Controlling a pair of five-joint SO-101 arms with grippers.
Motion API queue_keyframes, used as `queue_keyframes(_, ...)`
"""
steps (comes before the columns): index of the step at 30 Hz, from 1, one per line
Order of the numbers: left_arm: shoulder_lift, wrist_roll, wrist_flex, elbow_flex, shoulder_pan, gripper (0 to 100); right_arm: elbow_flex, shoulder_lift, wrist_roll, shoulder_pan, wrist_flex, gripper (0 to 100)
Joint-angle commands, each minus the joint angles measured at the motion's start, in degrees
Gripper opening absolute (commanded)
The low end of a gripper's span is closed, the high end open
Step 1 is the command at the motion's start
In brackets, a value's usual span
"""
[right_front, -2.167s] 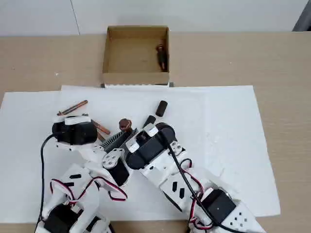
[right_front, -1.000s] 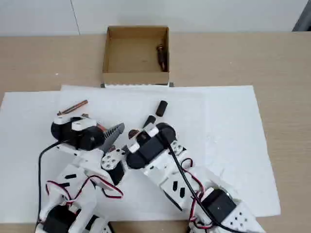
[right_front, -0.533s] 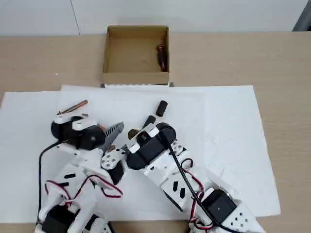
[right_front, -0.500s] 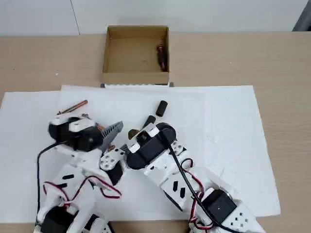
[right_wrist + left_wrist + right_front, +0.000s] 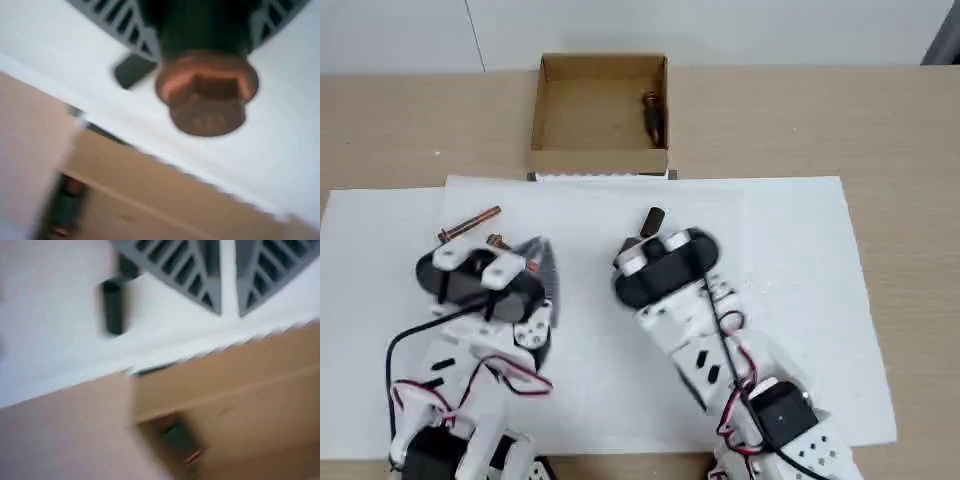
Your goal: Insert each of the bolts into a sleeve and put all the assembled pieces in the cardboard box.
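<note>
The job is sitting partway through, by my reading; one finished piece (image 5: 652,115) is lying inside the cardboard box (image 5: 546,110), against its wall; the right gripper (image 5: 200,20) is clamping a sleeved bolt (image 5: 206,92), its copper head jutting out below the dark sleeve, and it is hanging over the white paper (image 5: 790,230) short of the box; that piece is waiting to be dropped in; the left gripper (image 5: 228,300) is hovering with its fingers parted and nothing between them; a loose bolt (image 5: 470,222) is lying on the paper, a second bolt (image 5: 500,241) is peeking out beside the left arm, and a spare sleeve (image 5: 134,70) is lying near the box; both bolts are awaiting sleeves.
</note>
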Motion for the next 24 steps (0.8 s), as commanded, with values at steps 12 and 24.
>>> queue_keyframes(12, 0.1, 1.4, 0.0, 14.8, -11.3, 1, -7.6, 0.7, -15.3, 16.0, 5.9, 0.2)
queue_keyframes(24, 0.1, 1.4, 0.0, 18.4, -11.3, 1, -38.4, 36.4, -15.3, 16.3, 5.8, 0.3)
